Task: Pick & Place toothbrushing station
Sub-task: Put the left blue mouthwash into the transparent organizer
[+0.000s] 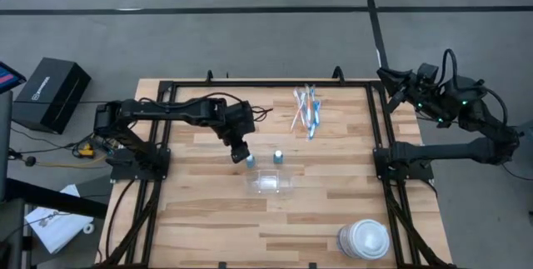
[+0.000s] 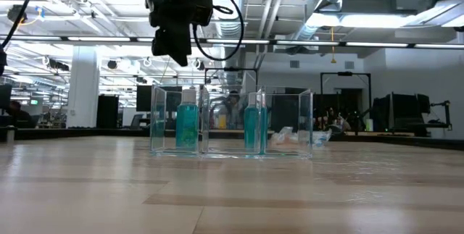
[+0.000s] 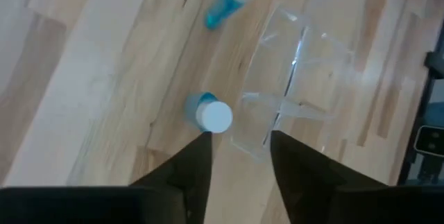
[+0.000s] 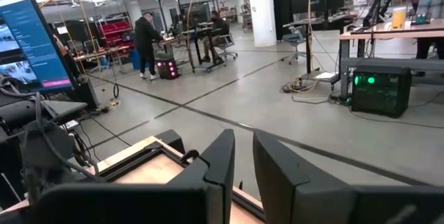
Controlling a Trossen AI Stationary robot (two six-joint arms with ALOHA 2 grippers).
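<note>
Clear plastic marks our landmark from above: the cup [image 1: 272,183] lies mid-table, two upright tubes [image 1: 277,156] just beyond it, toothbrushes [image 1: 306,109] farther back, our left gripper [image 1: 241,153] over one tube. Level across, both tubes stand behind the cup. At the wrists, left fingers [image 3: 191,172] are apart above a tube; the right gripper [image 4: 239,156], away at the table's edge, shows a narrow gap.

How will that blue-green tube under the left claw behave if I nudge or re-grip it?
The blue-green tube stands upright on a narrow base, tall for its width, so a sideways nudge would probably tip it. Its round body would likely roll once down. The left claw hangs open just above it; the clear plastic cup sits close beside, so it may knock against that.
</note>
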